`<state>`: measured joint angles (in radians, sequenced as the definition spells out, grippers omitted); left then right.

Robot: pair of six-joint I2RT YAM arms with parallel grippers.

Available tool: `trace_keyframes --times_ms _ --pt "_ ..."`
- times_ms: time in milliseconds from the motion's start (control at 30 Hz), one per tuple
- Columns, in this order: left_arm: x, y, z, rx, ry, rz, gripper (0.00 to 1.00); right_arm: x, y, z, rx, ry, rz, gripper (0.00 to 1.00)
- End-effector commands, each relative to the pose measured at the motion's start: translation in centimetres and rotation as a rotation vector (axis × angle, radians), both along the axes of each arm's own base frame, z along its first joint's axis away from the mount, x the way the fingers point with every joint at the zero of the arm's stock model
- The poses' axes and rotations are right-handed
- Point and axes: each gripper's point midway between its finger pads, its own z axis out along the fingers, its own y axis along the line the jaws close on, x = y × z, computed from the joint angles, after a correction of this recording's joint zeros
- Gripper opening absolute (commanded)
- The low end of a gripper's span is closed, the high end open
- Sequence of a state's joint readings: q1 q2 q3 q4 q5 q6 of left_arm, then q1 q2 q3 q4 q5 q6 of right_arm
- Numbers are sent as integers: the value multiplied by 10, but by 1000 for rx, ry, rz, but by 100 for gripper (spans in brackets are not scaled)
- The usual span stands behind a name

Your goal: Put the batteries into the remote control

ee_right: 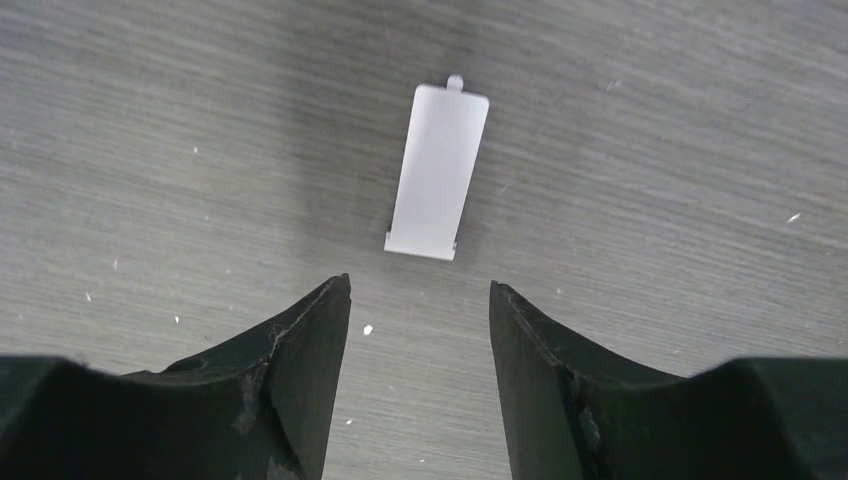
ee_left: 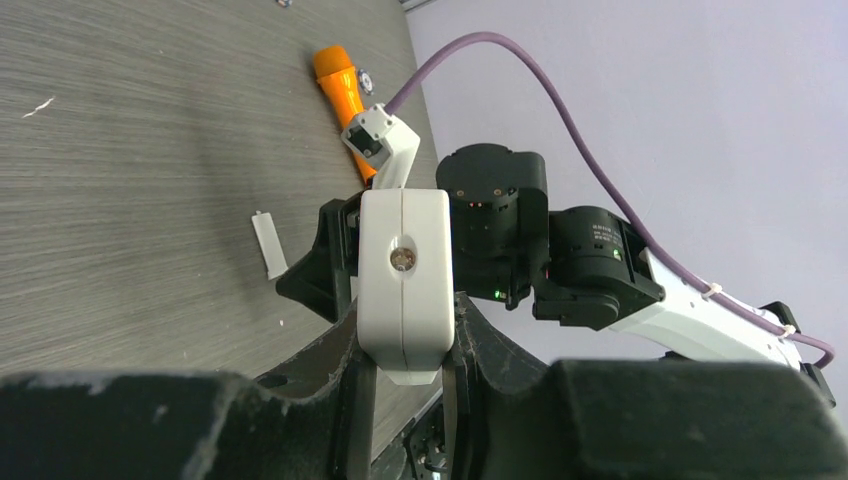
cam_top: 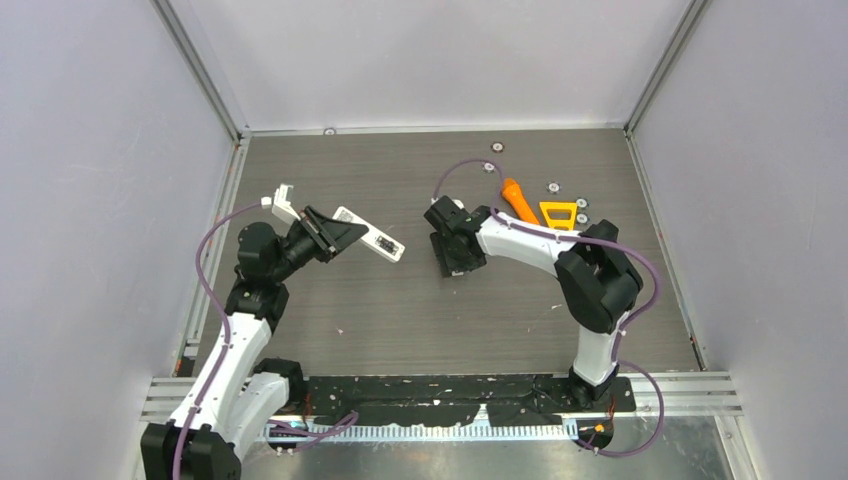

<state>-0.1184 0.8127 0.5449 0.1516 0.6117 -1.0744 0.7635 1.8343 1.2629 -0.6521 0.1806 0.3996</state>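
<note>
The left gripper (ee_left: 405, 345) is pinching the remote control (ee_left: 403, 262) by its broad faces and holds it clear of the desk (ee_left: 130, 180); from the wrist the bar is seen end-on, so its length is hidden behind a white end face with 1 small metal dot in the middle; from above it juts out on both sides of the gripper, and a dark patch near its far tip is too small to read. The right gripper (ee_right: 420, 300) is spread, its 2 fingers (ee_right: 300, 340) over bare desk; just beyond the tips a small white plate (ee_right: 440, 170) lies flat, with a tab at its far end; from above, the gripper covers it. Beyond the right arm lies an orange flashlight (cam_top: 520, 200), its near end cut off by the arm; beside it are a yellow triangle (cam_top: 558, 213) and several silver discs (cam_top: 552, 186).
</note>
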Motion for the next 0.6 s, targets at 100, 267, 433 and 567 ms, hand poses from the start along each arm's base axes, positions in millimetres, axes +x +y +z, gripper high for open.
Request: trace_keyframes --times_ms 100,267,433,567 --pt "2 1 6 5 -41 -23 0 21 4 4 -52 -32 9 56" --pt "5 2 7 3 -41 -23 0 22 5 -4 -72 -3 8 54" --pt "7 3 6 2 -40 -22 0 18 1 -8 -81 28 -1 52" --pt "9 3 5 -2 -39 -24 0 15 1 -17 -77 65 -6 50"
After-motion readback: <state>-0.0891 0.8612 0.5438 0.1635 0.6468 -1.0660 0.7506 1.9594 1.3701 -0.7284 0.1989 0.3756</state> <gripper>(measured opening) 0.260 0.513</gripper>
